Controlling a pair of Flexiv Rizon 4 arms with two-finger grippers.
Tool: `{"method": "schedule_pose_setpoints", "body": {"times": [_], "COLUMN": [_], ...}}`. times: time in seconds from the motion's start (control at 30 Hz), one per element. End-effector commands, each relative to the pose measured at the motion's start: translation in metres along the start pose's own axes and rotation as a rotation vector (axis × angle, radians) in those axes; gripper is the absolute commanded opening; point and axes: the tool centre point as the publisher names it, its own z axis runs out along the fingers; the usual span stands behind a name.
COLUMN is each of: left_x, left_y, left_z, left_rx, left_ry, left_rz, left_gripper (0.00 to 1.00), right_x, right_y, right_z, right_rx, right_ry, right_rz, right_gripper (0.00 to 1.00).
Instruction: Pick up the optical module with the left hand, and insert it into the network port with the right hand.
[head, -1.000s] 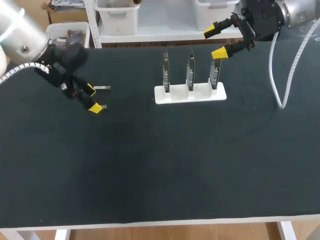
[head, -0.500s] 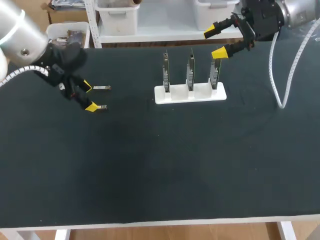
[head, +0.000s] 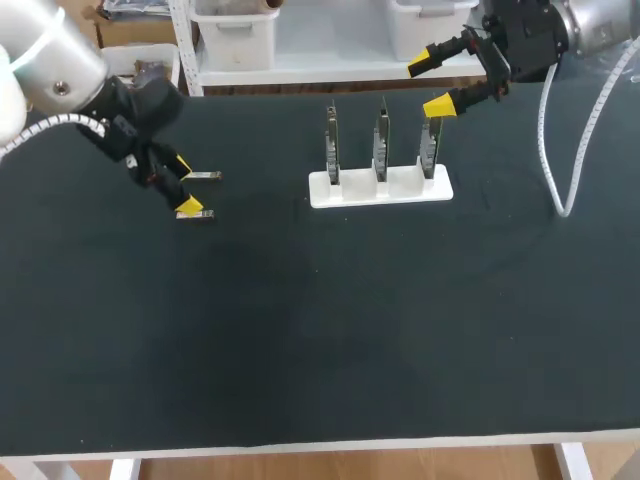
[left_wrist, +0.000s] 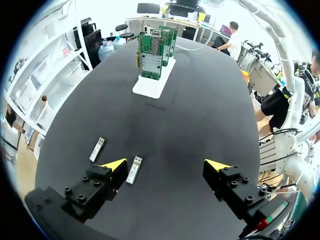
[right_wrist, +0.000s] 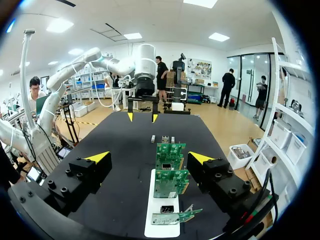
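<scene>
Edging farther back, the left gripper (head: 185, 186) hovers spread over the black table (head: 300, 330) at far left, a small silver rectangular optical module (left_wrist: 134, 170) just beside one finger, so closing off-centre may knock it away, while the right gripper (head: 432, 83) hangs open far right.

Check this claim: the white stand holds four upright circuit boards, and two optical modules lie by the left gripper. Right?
No: the head view shows three upright circuit boards in the white stand, not four. Two optical modules do lie by the left gripper.
</scene>
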Motion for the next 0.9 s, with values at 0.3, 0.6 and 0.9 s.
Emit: {"method": "schedule_pose_setpoints", "body": {"times": [0.3, 0.6, 0.9], "left_x": [-0.008, -0.007, 0.016], "left_y": [0.007, 0.025, 0.035], "left_z": [-0.005, 0.009, 0.017], "left_rx": [-0.018, 0.017, 0.017], "left_ry": [0.099, 0.221, 0.264], "left_rz": [0.024, 0.013, -0.035], "left_gripper": [1.0, 1.0, 1.0], "right_x": [0.0, 0.0, 0.0], "right_y": [0.003, 0.003, 0.003], "right_z": [0.0, 0.0, 0.0], "right_rx": [0.006, 0.006, 0.006], "right_ry": [0.001, 0.001, 0.001], "right_rz": [-0.001, -0.001, -0.001], "right_gripper": [1.0, 1.0, 1.0]}}
